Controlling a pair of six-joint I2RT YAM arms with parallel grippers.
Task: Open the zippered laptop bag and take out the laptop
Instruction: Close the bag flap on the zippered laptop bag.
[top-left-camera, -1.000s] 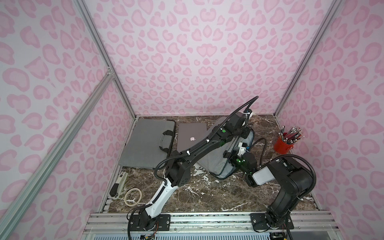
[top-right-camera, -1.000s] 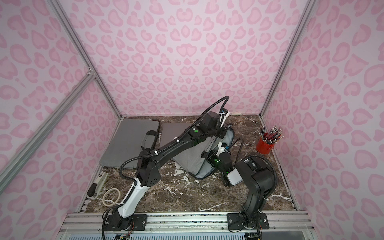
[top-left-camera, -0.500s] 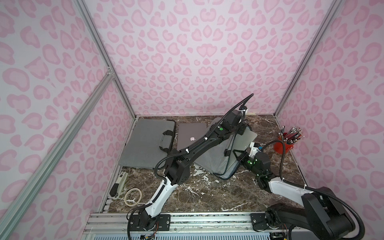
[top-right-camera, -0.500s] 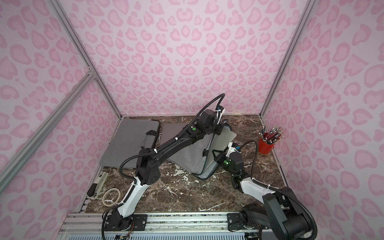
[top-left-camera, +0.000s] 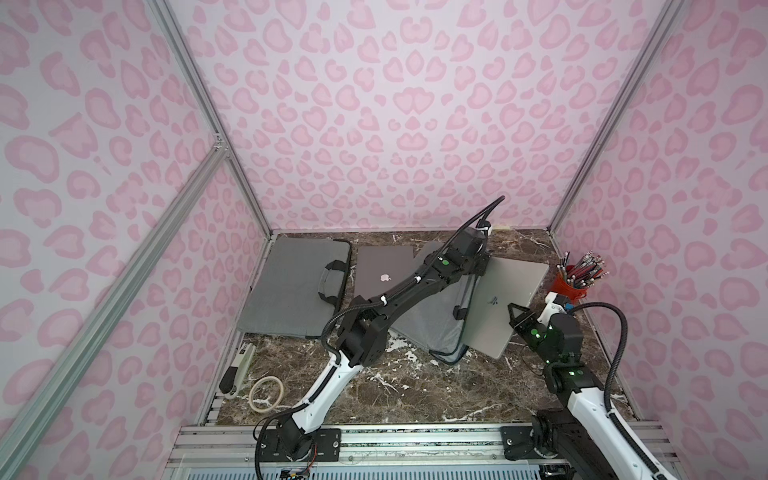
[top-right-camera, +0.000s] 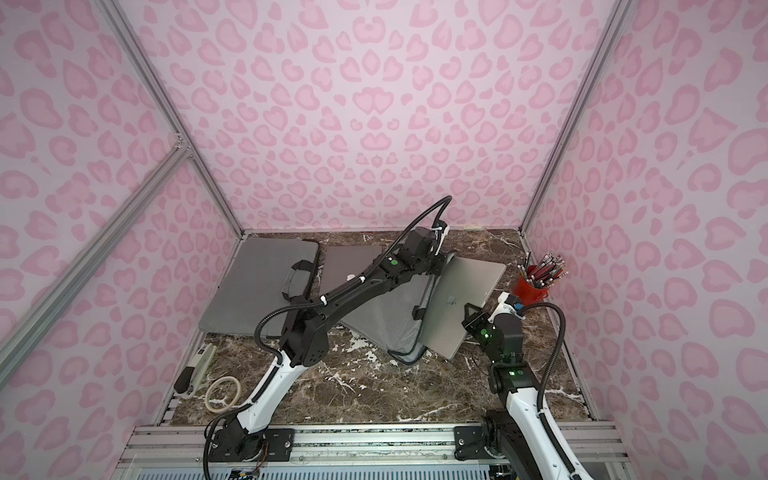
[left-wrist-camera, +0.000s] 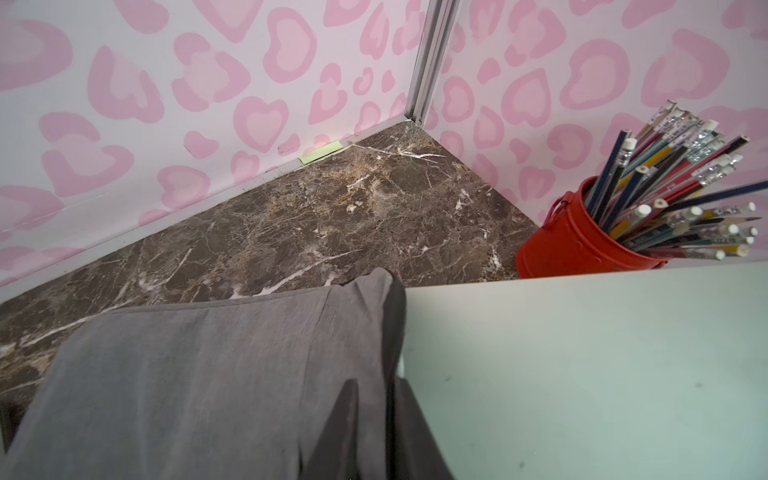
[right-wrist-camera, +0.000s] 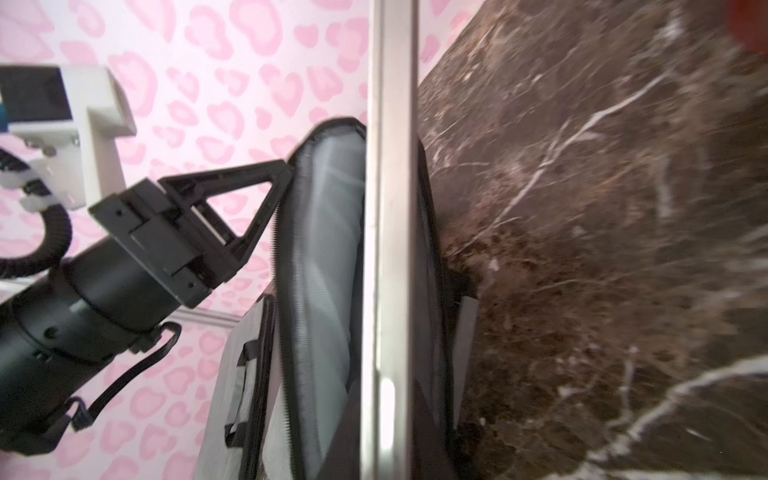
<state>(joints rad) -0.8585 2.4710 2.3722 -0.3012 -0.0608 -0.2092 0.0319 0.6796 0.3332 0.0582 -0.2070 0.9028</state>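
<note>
1. The right arm rises from the rail on the near side of the bag (top-left-camera: 424, 322). Its elbow is bent and its forearm reaches toward the bag's right side.
2. The right gripper (top-left-camera: 514, 311) is pinched nearly closed on the laptop's (top-left-camera: 505, 286) edge, just right of the bag.
3. The laptop lies skewed, most of it out of the bag's unzipped mouth, with its left strip between the flaps.
4. The bag rests on the table (top-left-camera: 415, 390).
5. The left arm stretches long and low from the rail, diagonally over the bag to its far end.
6. The left gripper (right-wrist-camera: 282, 174) touches the upper flap's far corner. Its fingers stand slightly apart.
7. A cup (top-left-camera: 567, 286) of pencils stands well right of the bag, apart from the laptop.
</note>
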